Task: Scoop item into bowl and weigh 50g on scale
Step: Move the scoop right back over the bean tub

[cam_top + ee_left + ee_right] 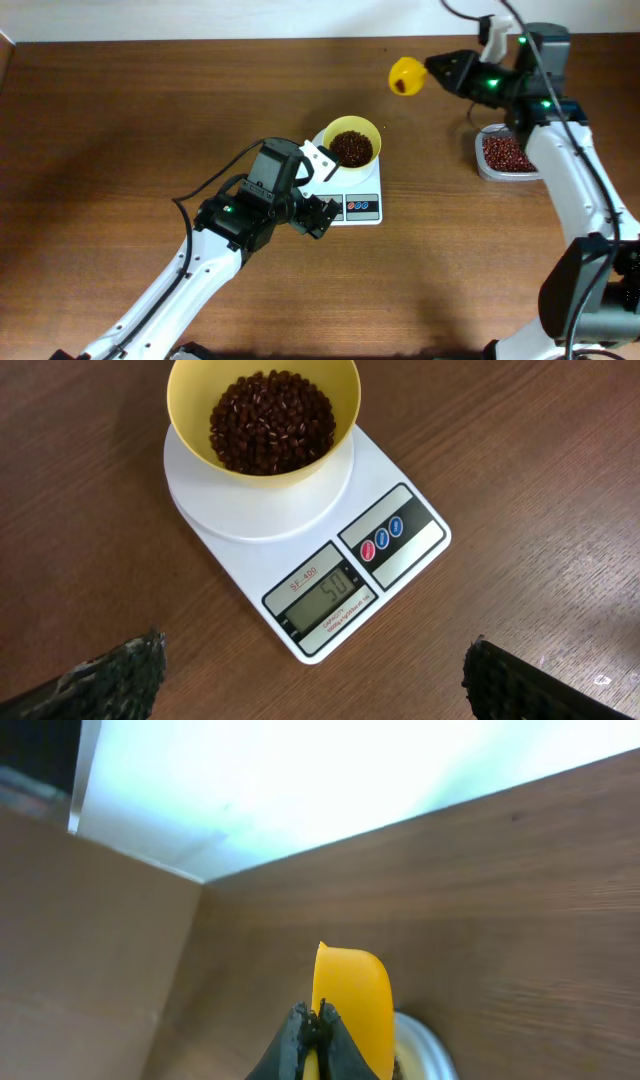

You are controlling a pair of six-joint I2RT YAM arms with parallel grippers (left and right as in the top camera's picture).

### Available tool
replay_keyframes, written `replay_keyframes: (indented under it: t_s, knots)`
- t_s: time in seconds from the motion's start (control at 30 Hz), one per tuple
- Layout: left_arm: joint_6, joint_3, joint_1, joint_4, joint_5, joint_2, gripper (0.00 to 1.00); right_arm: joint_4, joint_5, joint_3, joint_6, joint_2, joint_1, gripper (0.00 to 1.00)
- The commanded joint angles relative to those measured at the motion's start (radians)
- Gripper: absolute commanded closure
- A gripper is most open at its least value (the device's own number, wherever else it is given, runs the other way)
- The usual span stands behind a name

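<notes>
Reading 50 on scale point(250, 525): add no beans point(270, 420) to bowl point(188, 400) | right gripper point(318, 1020): clamped on scoop point(355, 1000), keep it away | left gripper point(315, 685): spread wide

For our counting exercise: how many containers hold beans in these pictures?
2. One is the bowl on the scale, mid-table; the other is the tub, far right. The raised scoop may hide more: its inside cannot be seen clearly.

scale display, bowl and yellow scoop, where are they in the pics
scale display point(330, 598), left wrist view, middle of the grey readout
bowl point(193, 420), left wrist view, bare inner wall on the left
scoop point(405, 76), overhead view, its yellow cup
</notes>
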Motion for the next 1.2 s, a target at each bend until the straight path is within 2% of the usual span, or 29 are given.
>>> replay_keyframes:
  t_s: [0.0,0.13,0.2,0.27,0.43,0.53,0.57,0.73,0.9,1.07,1.17]
  knots:
    - [-0.012,0.001,0.003,0.002,0.007,-0.019,0.01,-0.003,-0.071,0.017,0.053,-0.022,-0.079,0.96]
    - [-0.012,0.001,0.003,0.002,0.007,-0.019,0.01,-0.047,-0.195,0.017,0.053,-0.022,-0.174,0.96]
    - [-0.012,0.001,0.003,0.002,0.007,-0.019,0.01,-0.163,-0.207,0.017,0.048,-0.022,-0.236,0.96]
    - [-0.012,0.001,0.003,0.002,0.007,-0.019,0.01,-0.286,-0.214,0.017,-0.026,-0.022,-0.304,0.96]
    - [-0.012,0.001,0.003,0.002,0.007,-0.019,0.01,-0.384,-0.222,0.017,-0.156,-0.022,-0.429,0.96]
    - [-0.012,0.001,0.003,0.002,0.007,-0.019,0.01,-0.447,-0.214,0.017,-0.312,-0.022,-0.501,0.96]
    - [-0.012,0.001,0.003,0.002,0.007,-0.019,0.01,-0.475,-0.150,0.017,-0.365,-0.022,-0.516,0.96]
    - [-0.012,0.001,0.003,0.002,0.007,-0.019,0.01,-0.515,0.009,0.017,-0.640,-0.022,-0.513,0.96]
    - [-0.012,0.001,0.003,0.002,0.007,-0.019,0.01,-0.512,0.151,0.017,-0.843,-0.022,-0.513,0.96]
    - [-0.012,0.001,0.003,0.002,0.007,-0.019,0.01,-0.499,0.175,0.017,-1.188,-0.022,-0.479,0.96]
    - [-0.012,0.001,0.003,0.002,0.007,-0.019,0.01,-0.497,0.280,0.017,-1.247,-0.022,-0.400,0.96]
